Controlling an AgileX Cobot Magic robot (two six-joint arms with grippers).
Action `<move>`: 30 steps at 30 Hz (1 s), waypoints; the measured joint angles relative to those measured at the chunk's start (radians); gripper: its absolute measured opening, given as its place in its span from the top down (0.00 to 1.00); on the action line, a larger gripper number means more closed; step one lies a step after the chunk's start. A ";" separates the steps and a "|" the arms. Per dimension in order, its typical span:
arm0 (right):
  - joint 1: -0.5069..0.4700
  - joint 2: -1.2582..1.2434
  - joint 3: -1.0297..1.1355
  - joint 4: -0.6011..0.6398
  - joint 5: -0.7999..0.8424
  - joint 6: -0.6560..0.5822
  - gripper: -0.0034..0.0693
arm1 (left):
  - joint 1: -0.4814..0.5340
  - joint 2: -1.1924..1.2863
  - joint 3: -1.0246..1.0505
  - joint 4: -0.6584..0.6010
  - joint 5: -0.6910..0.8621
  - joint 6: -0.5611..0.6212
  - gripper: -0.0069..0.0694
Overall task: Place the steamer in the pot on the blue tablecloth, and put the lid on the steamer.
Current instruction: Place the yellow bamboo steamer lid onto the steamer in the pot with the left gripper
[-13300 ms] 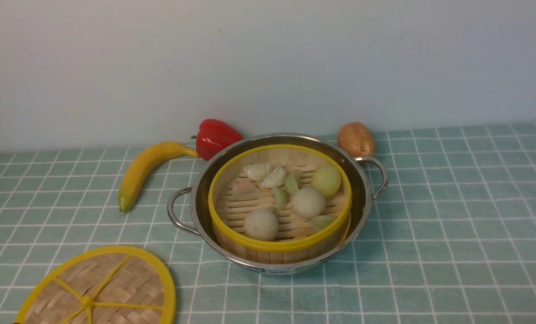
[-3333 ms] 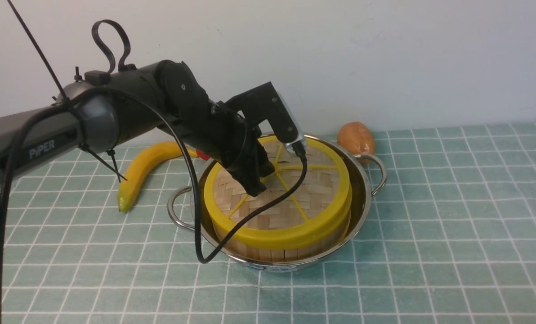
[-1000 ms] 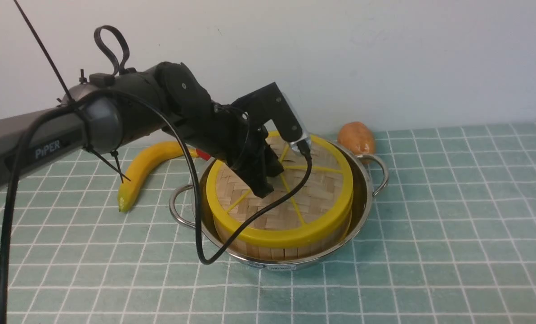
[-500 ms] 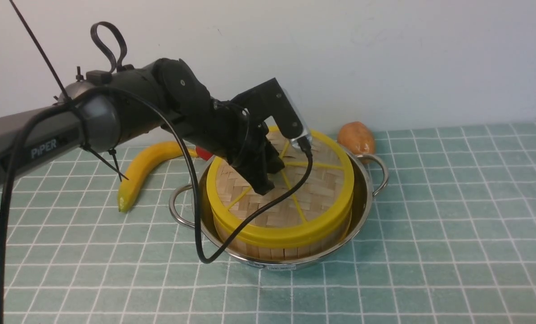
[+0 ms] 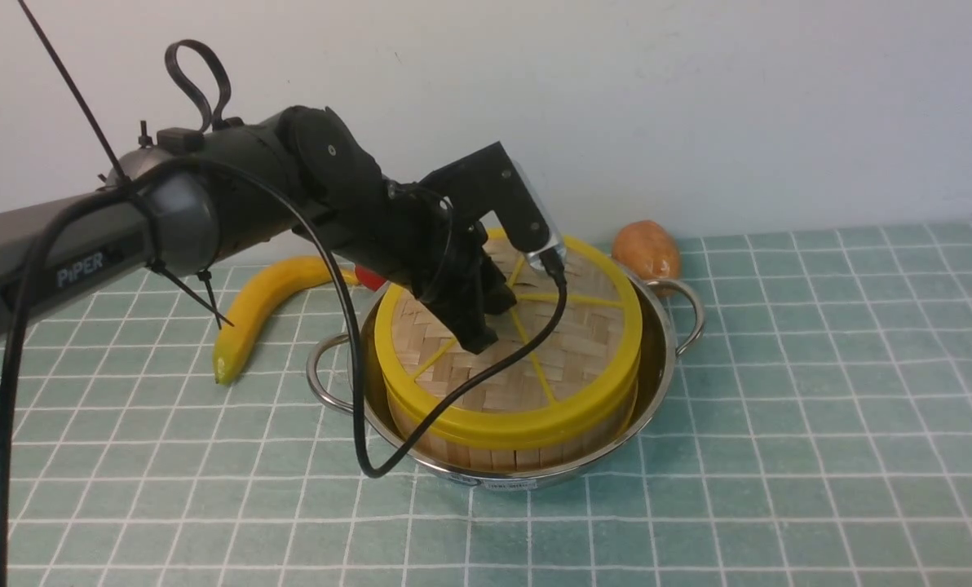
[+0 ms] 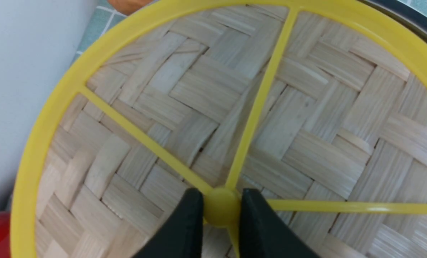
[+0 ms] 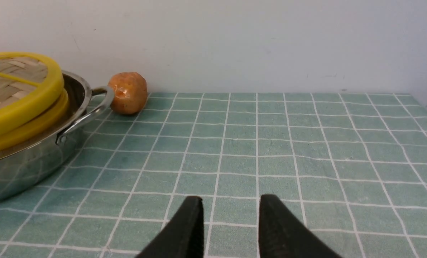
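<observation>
The steel pot (image 5: pixel 659 359) stands on the blue tablecloth (image 5: pixel 779 408) with the bamboo steamer (image 5: pixel 494 458) inside it. The woven lid (image 5: pixel 535 383) lies on top of the steamer, slightly tilted, and hides the dumplings. My left gripper (image 5: pixel 486 326) is over the lid's middle, shut on its yellow hub (image 6: pixel 220 207); in the left wrist view the gripper (image 6: pixel 219 200) has both black fingers pressed against the hub. My right gripper (image 7: pixel 229 202) is open and empty, low over bare cloth to the right of the pot (image 7: pixel 20 165), and is out of the front view.
A banana (image 5: pixel 262 306) lies left of the pot, with a red pepper (image 5: pixel 369 279) mostly hidden behind my left arm. A potato (image 5: pixel 647 249) sits behind the pot's right handle (image 5: pixel 686 314), close to the white wall. A black cable (image 5: pixel 355 391) hangs over the pot's left front.
The lid, once flat on the cloth at the front left, now sits on the steamer in my left gripper. Over the last second the gripper and lid rose very slightly, then held still.
</observation>
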 joint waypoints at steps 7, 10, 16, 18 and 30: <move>0.000 0.000 0.000 0.000 0.000 0.000 0.62 | 0.000 0.000 -0.002 -0.007 -0.024 0.002 0.64; 0.000 0.000 0.000 0.000 0.000 0.000 0.62 | 0.000 0.000 -0.005 -0.012 -0.025 0.001 0.55; 0.000 0.000 0.000 0.000 0.000 0.000 0.62 | 0.000 -0.002 -0.006 -0.012 -0.024 -0.001 0.45; 0.000 0.000 0.000 0.000 0.000 0.000 0.62 | 0.000 -0.012 -0.007 -0.012 -0.023 -0.003 0.43; 0.000 0.000 0.000 0.000 0.000 0.000 0.62 | 0.000 -0.271 -0.007 -0.021 -0.016 -0.062 0.43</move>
